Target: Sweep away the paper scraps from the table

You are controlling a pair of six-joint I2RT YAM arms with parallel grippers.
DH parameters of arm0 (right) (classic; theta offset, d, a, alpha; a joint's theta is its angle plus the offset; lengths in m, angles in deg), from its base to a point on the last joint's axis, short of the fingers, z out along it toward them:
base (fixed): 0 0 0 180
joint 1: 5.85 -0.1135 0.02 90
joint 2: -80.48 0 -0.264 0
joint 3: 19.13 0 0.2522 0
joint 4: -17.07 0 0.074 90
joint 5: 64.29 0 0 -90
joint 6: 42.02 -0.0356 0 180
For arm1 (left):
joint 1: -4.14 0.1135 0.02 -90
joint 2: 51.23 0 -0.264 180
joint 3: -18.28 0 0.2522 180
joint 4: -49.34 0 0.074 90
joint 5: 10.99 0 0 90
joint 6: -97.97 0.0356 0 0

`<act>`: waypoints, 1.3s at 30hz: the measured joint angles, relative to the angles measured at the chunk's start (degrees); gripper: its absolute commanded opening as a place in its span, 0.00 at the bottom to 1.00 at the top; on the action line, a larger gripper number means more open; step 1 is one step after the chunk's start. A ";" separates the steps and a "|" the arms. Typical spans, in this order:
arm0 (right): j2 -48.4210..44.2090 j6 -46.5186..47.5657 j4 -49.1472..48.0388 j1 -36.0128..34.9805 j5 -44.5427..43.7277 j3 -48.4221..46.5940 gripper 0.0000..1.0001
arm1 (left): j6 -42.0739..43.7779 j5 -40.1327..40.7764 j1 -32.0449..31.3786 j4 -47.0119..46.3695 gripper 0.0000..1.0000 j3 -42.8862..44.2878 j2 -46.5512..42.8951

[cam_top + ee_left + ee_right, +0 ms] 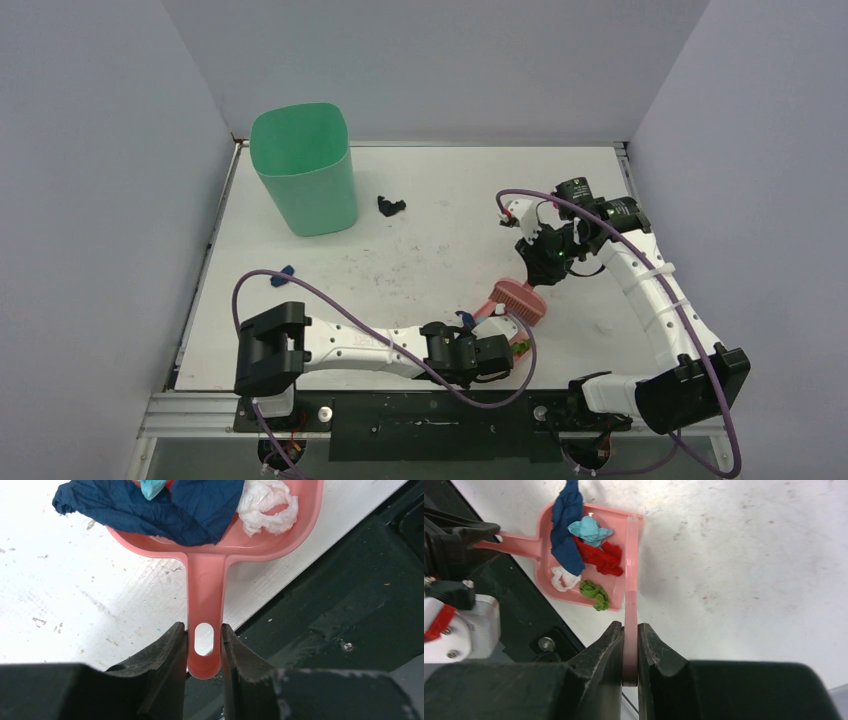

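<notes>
My left gripper [204, 640] is shut on the handle of the pink dustpan [220, 545], which rests at the table's near edge. In the pan lie dark blue [566, 525], light blue [590, 530], red [599, 557], white [564, 580] and green [594, 592] paper scraps. My right gripper [629, 645] is shut on the pink brush [630, 580], whose head stands at the pan's mouth [520, 298]. A black scrap [390, 205] and a small blue scrap [287, 271] lie loose on the white table [450, 180].
A green bin [305, 170] stands upright at the back left. A small pale bit [603, 327] lies right of the brush. The black base rail [430, 410] runs just below the dustpan. Grey walls enclose the table.
</notes>
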 measured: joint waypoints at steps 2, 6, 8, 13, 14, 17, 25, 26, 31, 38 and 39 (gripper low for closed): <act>0.00 0.61 0.35 0.44 -1.03 -2.12 0.05 | 0.00 0.92 0.00 -0.94 0.00 -1.51 -1.29; 0.00 1.40 1.11 1.01 -2.27 -5.38 0.05 | 0.02 2.86 0.00 -2.34 0.00 -4.28 -4.20; 0.00 1.73 1.64 1.07 -2.60 -6.45 0.05 | 0.00 3.67 0.00 -3.13 0.00 -5.29 -5.40; 0.02 1.88 2.23 1.86 -2.89 -8.57 0.05 | 0.00 5.01 0.00 -4.50 0.00 -5.81 -6.25; 0.02 1.68 2.05 2.19 -2.86 -8.72 0.05 | 0.00 5.14 0.00 -4.72 0.00 -6.05 -6.40; 0.02 -0.24 0.07 4.17 -2.84 -8.87 0.05 | -0.07 5.51 0.00 -4.74 0.00 -7.19 -7.39; -2.21 -10.64 -14.93 8.31 -2.82 -1.86 0.05 | -0.22 7.06 0.02 -3.37 0.00 -8.31 -12.28; -2.78 -12.15 -16.81 8.72 -2.82 -0.24 0.05 | -0.22 7.23 0.07 -3.04 0.00 -8.31 -13.00; -4.66 -19.91 -25.99 11.50 -1.22 5.79 0.05 | -0.20 8.09 1.40 -0.35 0.00 -8.33 -16.55; -7.04 -27.69 -37.33 16.26 7.06 16.22 0.05 | 1.68 8.39 10.43 3.67 0.00 -8.41 -22.29; -7.28 -27.85 -38.97 17.22 9.46 18.23 0.05 | 2.23 8.44 12.11 4.07 0.00 -8.39 -23.26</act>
